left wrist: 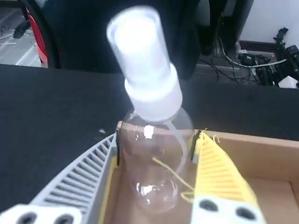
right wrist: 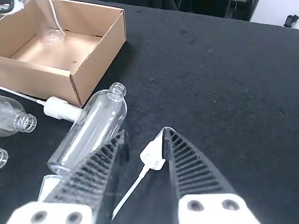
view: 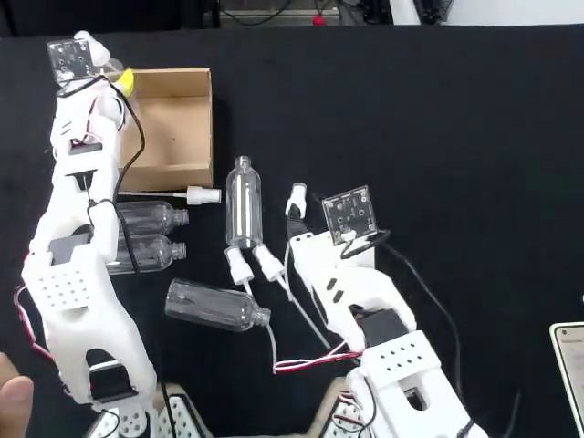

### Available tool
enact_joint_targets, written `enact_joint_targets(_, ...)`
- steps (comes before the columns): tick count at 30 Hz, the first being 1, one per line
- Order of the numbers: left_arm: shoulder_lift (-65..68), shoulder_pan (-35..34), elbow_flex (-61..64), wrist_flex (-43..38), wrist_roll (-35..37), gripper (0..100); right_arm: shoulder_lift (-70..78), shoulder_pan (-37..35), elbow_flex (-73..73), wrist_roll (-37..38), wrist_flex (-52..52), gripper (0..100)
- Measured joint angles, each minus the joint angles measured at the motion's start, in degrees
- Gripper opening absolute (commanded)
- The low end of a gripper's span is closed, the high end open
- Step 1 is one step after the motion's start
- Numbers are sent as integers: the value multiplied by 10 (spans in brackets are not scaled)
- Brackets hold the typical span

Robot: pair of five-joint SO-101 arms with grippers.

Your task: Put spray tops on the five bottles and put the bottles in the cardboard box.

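Note:
My left gripper (view: 108,73) is at the far left corner of the cardboard box (view: 196,128). It is shut on a clear bottle (left wrist: 152,163) fitted with a white spray top (left wrist: 145,70), held upright inside the box. My right gripper (right wrist: 142,137) stands open at mid-table with a loose spray top (right wrist: 153,156) between its fingers, against one finger. A capless bottle (right wrist: 91,130) lies just beside it. Three more capless bottles (view: 146,219) (view: 146,252) (view: 214,306) lie left of centre. Three other spray tops (view: 203,194) (view: 239,265) (view: 269,263) lie among them.
Black cloth covers the table. The box's brown floor (right wrist: 56,51) is open from above. A red and white cable (view: 306,363) trails by the right arm's base. A flat device (view: 570,356) lies at the right edge, and a person's hand (view: 13,398) is at the lower left.

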Motion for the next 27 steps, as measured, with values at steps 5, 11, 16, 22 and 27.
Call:
enact_joint_targets(5, 1, -2, -1, 0, 0, 256, 0, 0, 0, 0, 0, 124)
enact_joint_targets(11, 1, -4, -1, 0, 0, 302, 0, 0, 0, 0, 0, 124)
enact_joint_targets(16, 1, -4, -1, 0, 0, 311, 0, 0, 0, 0, 0, 124)
enact_joint_targets(22, 1, -4, -1, 0, 0, 310, 0, 0, 0, 0, 0, 124)
enact_joint_targets(27, 1, -6, -1, 0, 0, 310, 0, 0, 0, 0, 0, 124)
